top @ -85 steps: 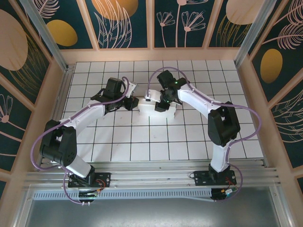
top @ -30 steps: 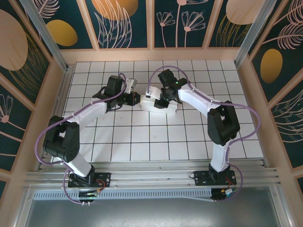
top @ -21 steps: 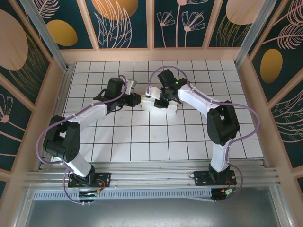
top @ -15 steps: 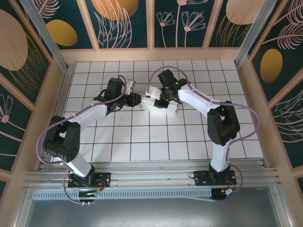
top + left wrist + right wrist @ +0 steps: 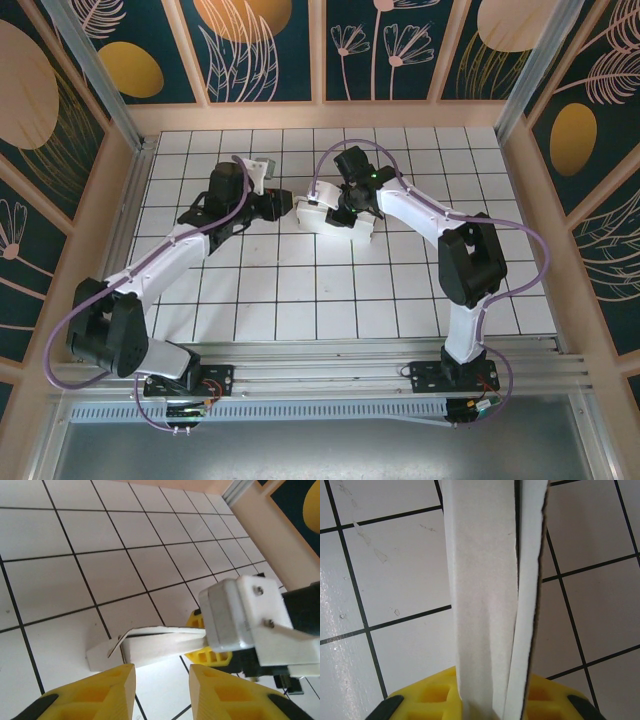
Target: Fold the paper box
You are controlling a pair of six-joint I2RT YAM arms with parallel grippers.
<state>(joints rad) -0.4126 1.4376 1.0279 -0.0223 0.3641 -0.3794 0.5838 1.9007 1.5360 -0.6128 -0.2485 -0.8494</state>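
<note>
On the white tiled surface (image 5: pixel 300 300), box: plain white thin-cardboard paper box (image 5: pixel 322 216), far middle, half folded.
Right claw (image 5: pixel 492 700): pinching two panels together.
Left claw (image 5: pixel 161 672): parted, empty, just beside the box.
Advice: press along the crease, gently.

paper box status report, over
Right pincer shut on the white thin-cardboard paper box, panels pinched close together. Left pincer open, just off the box's end, not gripping. Nothing seen in the way.
</note>
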